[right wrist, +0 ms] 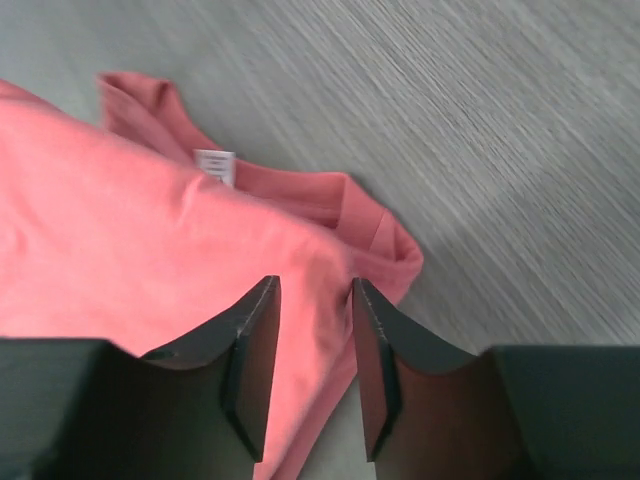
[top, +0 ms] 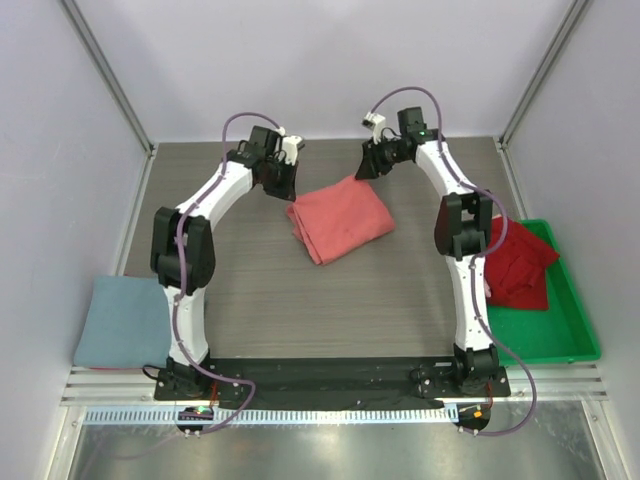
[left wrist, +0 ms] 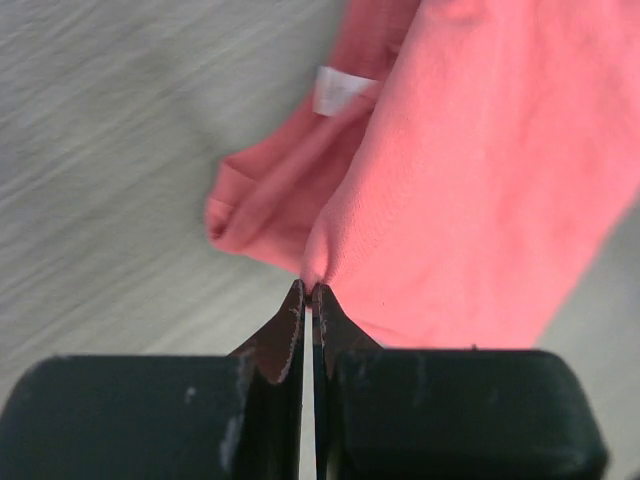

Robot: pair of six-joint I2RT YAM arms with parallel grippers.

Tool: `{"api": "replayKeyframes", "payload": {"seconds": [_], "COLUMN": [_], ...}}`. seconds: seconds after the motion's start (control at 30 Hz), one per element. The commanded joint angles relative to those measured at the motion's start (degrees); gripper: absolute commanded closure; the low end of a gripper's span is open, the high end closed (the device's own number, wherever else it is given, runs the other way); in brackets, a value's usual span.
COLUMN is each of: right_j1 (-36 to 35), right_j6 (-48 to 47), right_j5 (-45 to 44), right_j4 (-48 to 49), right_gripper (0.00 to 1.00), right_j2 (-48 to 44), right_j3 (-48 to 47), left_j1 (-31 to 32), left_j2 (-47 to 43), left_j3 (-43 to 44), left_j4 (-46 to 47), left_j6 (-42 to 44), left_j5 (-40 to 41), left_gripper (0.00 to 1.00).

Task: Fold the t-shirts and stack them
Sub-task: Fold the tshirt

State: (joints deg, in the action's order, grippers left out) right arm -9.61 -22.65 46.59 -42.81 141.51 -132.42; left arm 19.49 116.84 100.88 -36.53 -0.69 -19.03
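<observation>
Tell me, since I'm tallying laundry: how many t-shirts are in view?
3: salmon-red t-shirt folded mid-table; darker red t-shirt in the green tray, right; grey-blue t-shirt at the near-left edge. Others could hide underneath.

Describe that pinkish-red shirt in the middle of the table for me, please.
The salmon-red t-shirt is soft, plain cloth, folded into a compact, slightly skewed bundle lying on the wood-grain table. Its neckband and a white label show at one end. The shut left gripper meets one folded corner; the right gripper stands open at the other.
</observation>
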Motion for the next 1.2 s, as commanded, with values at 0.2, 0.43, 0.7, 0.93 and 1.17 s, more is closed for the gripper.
{"api": "replayKeyframes", "payload": {"seconds": [0.2, 0.43, 0.7, 0.93, 1.17], "right_j1": [-3.14, -1.29, -1.82, -3.23, -3.4], "right_j6": [5.25, 5.78, 7.63, 5.78, 3.76], "right_j5": [-10.65, -7.83, -3.17, -1.24, -2.9], "right_j4": [7.47, 12.38, 11.35, 8.88, 7.56], "right_gripper": [0.54, 0.5, 0.5, 0.52, 0.53], "right_j2": [-6.75, -17.92, -17.5, -17.32, -15.13], "right_j3": [0.11, 14.37, 18.68, 20.97, 23.17], "left_j1": [-0.15, 0.2, -0.94, -1.73, -2.35], "left_j2": [-4.68, -10.84, -11.72, -8.12, -4.34], "left_j3": [-2.35, -9.65, -18.42, -22.57, -25.82], "left_j4": [2.08, 2.96, 6.38, 12.18, 17.72], "left_j6": [-2.91, -5.71, -26.01, -37.89, -48.17], "left_j5": [8.3, 16.91, 4.01, -2.76, -6.72], "left_gripper": [0.85, 0.34, 0.28, 0.3, 0.32]}}
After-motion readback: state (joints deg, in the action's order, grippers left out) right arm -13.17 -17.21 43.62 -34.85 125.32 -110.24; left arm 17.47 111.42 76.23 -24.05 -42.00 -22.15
